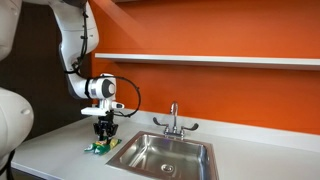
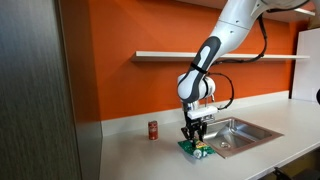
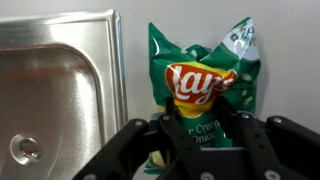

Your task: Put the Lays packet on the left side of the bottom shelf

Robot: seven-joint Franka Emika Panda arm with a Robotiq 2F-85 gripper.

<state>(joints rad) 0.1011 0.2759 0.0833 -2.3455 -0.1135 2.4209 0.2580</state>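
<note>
The green Lays packet lies on the white counter just beside the steel sink's rim. It also shows in both exterior views. My gripper points straight down over it, and its two black fingers pinch the packet's lower half from both sides, so the bag looks squeezed between them. The gripper shows low at the counter in both exterior views. The bottom shelf, a long thin white board on the orange wall, is well above the gripper and bare.
The steel sink with a faucet lies right next to the packet. A red soda can stands on the counter near the wall. A dark cabinet side bounds the counter's end.
</note>
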